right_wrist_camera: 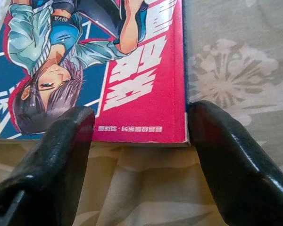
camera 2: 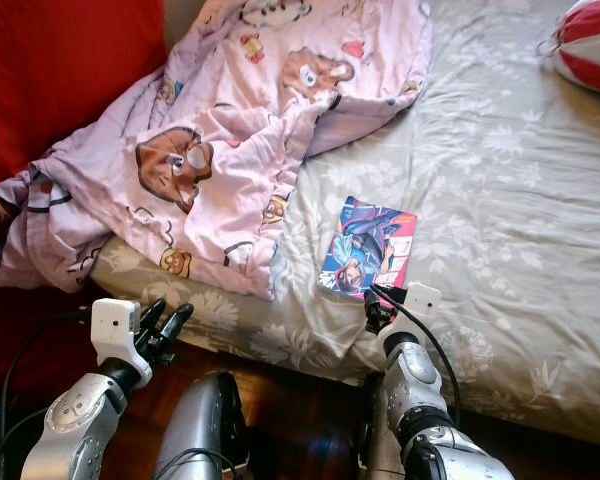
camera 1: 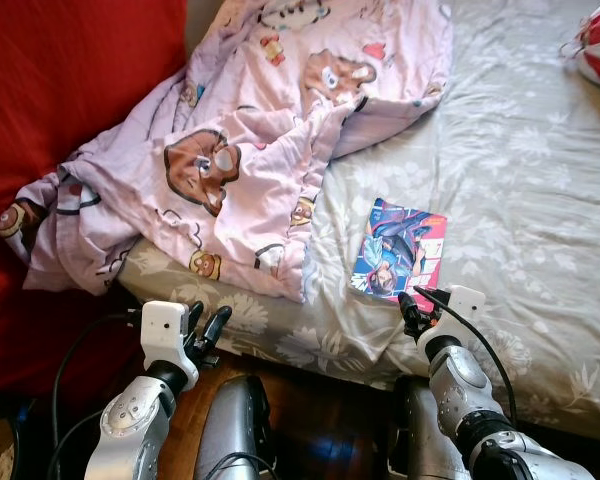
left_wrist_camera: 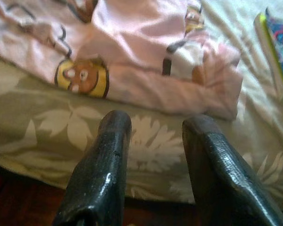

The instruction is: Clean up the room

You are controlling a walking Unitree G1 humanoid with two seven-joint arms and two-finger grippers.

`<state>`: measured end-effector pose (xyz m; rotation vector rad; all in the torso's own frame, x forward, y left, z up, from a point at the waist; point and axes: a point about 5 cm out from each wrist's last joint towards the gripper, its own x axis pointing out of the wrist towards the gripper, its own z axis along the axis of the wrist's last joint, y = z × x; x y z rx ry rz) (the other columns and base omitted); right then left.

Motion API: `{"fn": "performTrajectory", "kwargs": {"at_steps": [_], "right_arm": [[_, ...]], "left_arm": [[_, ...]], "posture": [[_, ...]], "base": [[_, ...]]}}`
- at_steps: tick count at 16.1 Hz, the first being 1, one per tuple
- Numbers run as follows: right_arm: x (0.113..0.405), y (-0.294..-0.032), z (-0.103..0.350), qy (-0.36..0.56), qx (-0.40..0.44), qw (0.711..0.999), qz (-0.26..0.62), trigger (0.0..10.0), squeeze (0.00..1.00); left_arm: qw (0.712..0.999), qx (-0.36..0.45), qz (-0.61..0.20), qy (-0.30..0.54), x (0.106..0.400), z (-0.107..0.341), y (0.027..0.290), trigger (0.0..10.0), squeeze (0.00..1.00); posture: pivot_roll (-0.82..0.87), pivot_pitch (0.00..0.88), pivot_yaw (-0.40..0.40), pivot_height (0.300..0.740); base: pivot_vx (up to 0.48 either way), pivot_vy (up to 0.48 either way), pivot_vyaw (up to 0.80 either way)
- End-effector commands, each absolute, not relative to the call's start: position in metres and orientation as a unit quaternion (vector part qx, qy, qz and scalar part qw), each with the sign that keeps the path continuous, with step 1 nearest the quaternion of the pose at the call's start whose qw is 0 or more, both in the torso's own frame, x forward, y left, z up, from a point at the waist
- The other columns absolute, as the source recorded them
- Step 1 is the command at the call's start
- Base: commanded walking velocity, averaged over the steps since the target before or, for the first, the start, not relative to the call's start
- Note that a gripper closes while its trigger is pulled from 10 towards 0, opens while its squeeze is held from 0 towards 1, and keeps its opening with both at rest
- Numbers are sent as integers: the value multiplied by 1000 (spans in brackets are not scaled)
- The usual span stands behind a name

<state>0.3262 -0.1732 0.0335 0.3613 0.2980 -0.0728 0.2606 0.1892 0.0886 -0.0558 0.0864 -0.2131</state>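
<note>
comic book (camera 1: 398, 250) lies flat on the bed (camera 1: 520, 180) beside the pink blanket (camera 1: 250, 150), likely light, thin, glossy, flexing if lifted; right gripper (right_wrist_camera: 140, 136), fingers open, straddles its near edge, best pinched there; left gripper (left_wrist_camera: 155, 160) open, idle.

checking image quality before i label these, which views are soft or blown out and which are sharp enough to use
Left eye view: mostly sharp, comic book cover readable, striped ball cut off by the frame at the corner but its stripes clear. Left wrist view: soft and hazy, pink blanket washed out, left gripper fingers blurred up close. Right wrist view: cover print crisp, right gripper fingers dark and out of focus.
</note>
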Motion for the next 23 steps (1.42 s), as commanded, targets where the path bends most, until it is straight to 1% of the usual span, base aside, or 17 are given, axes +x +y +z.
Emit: {"fn": "performTrajectory", "kwargs": {"at_steps": [1, 3, 6, 8, 9, 12, 13, 14, 15, 16, 23], "right_arm": [[318, -165, 22, 173, 200, 964, -25, 10000, 0], [316, -162, 18, 179, 245, 952, -26, 10000, 0], [306, -164, 6, 191, 348, 916, -57, 10000, 0], [302, -165, 2, 195, 371, 906, -62, 10000, 0], [300, -165, 0, 193, 397, 895, -64, 10000, 0], [302, -166, 2, 183, 412, 890, -66, 10000, 0], [303, -165, 3, 182, 412, 891, -64, 7569, 0], [304, -164, 4, 181, 411, 891, -61, 4157, 0], [305, -164, 5, 179, 413, 891, -57, 2353, 0], [306, -163, 6, 176, 415, 891, -53, 0, 0], [304, -158, 4, 184, 413, 891, -45, 0, 0]], "left_arm": [[993, -21, -100, 53, 255, 88, 195, 10000, 0], [993, -19, -100, 53, 254, 90, 196, 10000, 0], [993, -15, -99, 57, 252, 89, 197, 10000, 0], [993, -15, -98, 57, 252, 90, 197, 10000, 0], [994, -14, -97, 56, 252, 92, 198, 10000, 0], [994, -12, -94, 56, 252, 93, 201, 10000, 0], [994, -11, -92, 57, 251, 92, 202, 10000, 0], [994, -11, -91, 58, 250, 92, 202, 10000, 0], [994, -11, -91, 59, 249, 92, 202, 10000, 0], [994, -11, -91, 60, 248, 92, 202, 10000, 0], [994, -12, -93, 64, 247, 91, 200, 10000, 0]], "posture": [[196, 299, 91, 590], [198, 305, 92, 590], [198, 306, 89, 590], [203, 310, 88, 590], [210, 311, 88, 590], [215, 312, 86, 590], [215, 312, 85, 590], [215, 312, 85, 590], [217, 312, 85, 590], [219, 315, 87, 590], [216, 316, 89, 590]], "base": [[0, 0, 0], [0, 0, 0], [0, 0, 0], [0, 0, 0], [0, 0, 0], [0, 0, 0], [0, 0, 0], [0, 0, 0], [0, 0, 0], [0, 0, 0], [0, 0, 0]]}}
